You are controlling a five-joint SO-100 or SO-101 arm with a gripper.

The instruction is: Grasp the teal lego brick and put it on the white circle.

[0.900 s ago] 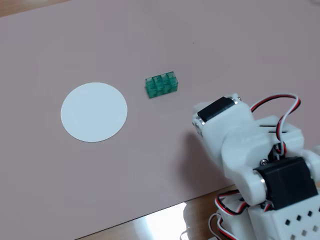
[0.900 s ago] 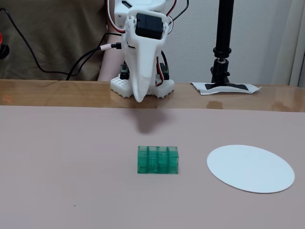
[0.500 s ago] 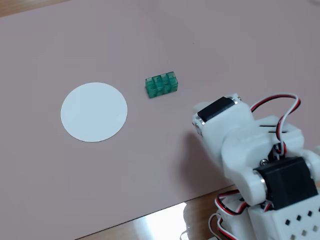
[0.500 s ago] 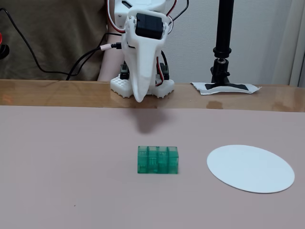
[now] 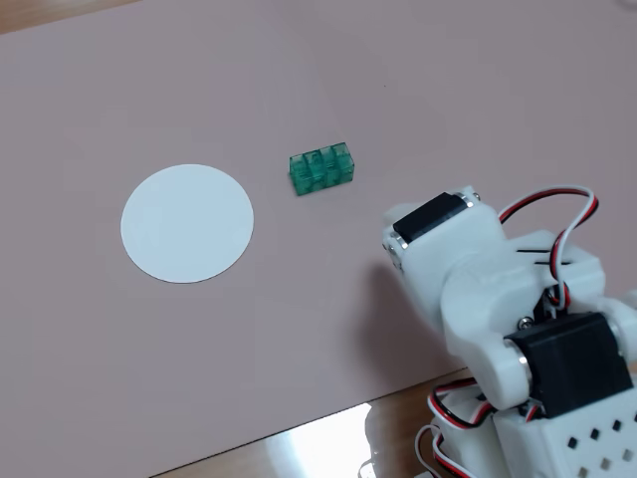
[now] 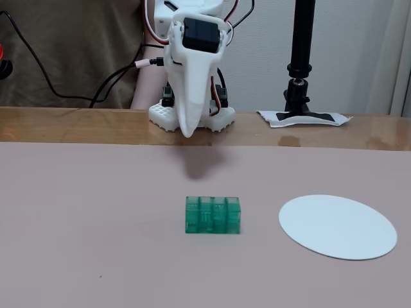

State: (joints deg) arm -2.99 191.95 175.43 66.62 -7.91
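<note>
- in a fixed view, the teal lego brick (image 5: pixel 321 169) lies on the pink mat (image 5: pixel 398 90) just beside the white circle (image 5: pixel 187 223), not touching it; the gripper's fingertips aren't visible here.
- in another fixed view, the gripper (image 6: pixel 187 131) hangs above the mat behind the brick (image 6: pixel 212 215), fingers pressed together and empty; the circle (image 6: pixel 338 226) sits apart. reaching hasn't begun, i judge; next it must spread its fingers and descend.

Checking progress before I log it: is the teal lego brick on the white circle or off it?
Off. The teal lego brick rests on the pink mat beside the white circle, with bare mat between them in both fixed views.
</note>
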